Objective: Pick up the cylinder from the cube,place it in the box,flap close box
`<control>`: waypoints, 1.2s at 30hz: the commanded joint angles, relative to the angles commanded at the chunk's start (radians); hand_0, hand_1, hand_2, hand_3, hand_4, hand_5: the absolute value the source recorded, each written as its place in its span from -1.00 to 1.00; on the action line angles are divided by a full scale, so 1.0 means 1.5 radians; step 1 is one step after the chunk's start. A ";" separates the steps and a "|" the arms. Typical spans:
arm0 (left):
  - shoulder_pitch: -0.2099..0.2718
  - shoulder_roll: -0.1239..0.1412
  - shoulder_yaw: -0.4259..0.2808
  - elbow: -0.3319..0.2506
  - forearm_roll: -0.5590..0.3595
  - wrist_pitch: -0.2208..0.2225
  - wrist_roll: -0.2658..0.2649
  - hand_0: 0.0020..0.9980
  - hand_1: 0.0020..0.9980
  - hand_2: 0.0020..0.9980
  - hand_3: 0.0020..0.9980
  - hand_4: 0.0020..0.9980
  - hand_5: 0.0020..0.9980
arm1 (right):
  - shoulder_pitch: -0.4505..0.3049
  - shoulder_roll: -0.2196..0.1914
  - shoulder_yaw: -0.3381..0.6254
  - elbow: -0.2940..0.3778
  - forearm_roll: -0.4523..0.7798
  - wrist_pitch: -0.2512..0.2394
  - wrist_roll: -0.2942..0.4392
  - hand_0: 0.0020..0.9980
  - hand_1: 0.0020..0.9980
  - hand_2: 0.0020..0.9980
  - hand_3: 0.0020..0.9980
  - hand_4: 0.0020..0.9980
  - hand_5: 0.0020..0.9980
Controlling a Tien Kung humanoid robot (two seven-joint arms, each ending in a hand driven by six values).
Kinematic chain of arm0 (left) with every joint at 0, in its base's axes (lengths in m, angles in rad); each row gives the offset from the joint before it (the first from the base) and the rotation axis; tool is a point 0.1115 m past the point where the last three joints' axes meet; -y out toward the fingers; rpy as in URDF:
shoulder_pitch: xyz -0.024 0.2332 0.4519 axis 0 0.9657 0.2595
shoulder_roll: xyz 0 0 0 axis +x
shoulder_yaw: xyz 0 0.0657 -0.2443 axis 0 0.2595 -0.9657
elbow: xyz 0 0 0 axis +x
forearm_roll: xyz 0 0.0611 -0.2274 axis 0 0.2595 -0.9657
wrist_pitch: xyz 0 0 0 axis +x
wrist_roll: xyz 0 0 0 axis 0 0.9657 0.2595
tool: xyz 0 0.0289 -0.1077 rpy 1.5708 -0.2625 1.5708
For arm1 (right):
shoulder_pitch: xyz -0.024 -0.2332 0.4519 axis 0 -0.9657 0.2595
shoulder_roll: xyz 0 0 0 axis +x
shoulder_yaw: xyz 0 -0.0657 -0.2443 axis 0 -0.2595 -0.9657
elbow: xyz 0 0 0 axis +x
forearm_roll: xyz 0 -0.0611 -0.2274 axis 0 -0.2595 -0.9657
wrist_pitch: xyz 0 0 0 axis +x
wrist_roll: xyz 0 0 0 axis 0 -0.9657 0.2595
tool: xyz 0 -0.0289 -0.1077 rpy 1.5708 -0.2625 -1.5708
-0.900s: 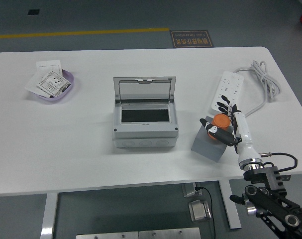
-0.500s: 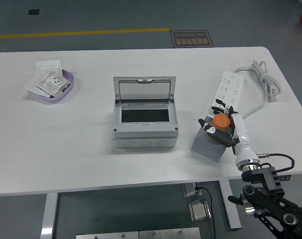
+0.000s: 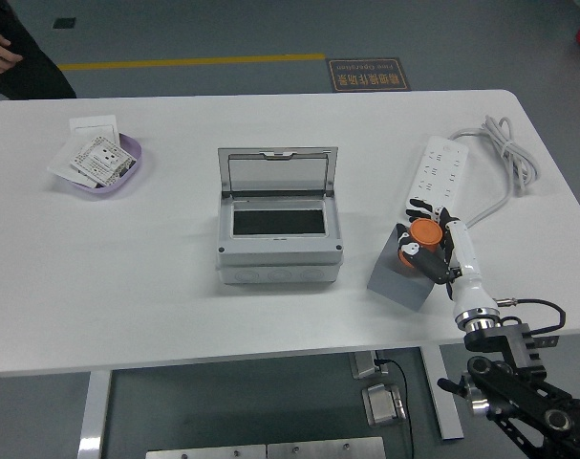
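White table (image 3: pixel 175 296), grey floor (image 3: pixel 223 33)

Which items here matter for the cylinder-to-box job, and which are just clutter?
Job items: orange cylinder, grey cube under it, grey box with flap raised, right hand closing around the cylinder.

Clutter: white power strip and its cable, purple dish holding cards, person at far left corner.

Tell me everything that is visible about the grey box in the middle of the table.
The grey box looks like a plastic enclosure with a hinged flap, which stands open and upright at its far side. The flap has a grey frame around a clear-looking pane. Inside shows a dark rectangular opening, with nothing visible in it. Small screws mark the front corners. It rests flat on the white table, left of the grey cube, and nothing else touches it.
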 joint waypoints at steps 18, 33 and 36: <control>0.001 0.003 0.018 0.000 -0.021 0.002 -0.008 0.19 0.27 0.10 0.15 0.14 -0.50 | 0.002 0.001 -0.005 0.000 -0.005 0.000 -0.003 0.58 0.39 0.29 0.14 -0.80 -1.00; 0.000 0.003 0.021 0.000 -0.022 0.002 -0.007 0.19 0.28 0.10 0.16 0.16 -0.49 | 0.020 -0.005 -0.009 0.021 -0.074 0.000 -0.041 0.50 0.27 0.16 -0.06 -0.60 -1.00; 0.000 0.003 0.020 0.000 -0.021 0.001 -0.005 0.19 0.28 0.11 0.16 0.17 -0.48 | 0.030 -0.008 -0.010 0.032 -0.116 0.000 -0.070 0.31 -0.10 0.05 -0.16 -0.54 -1.00</control>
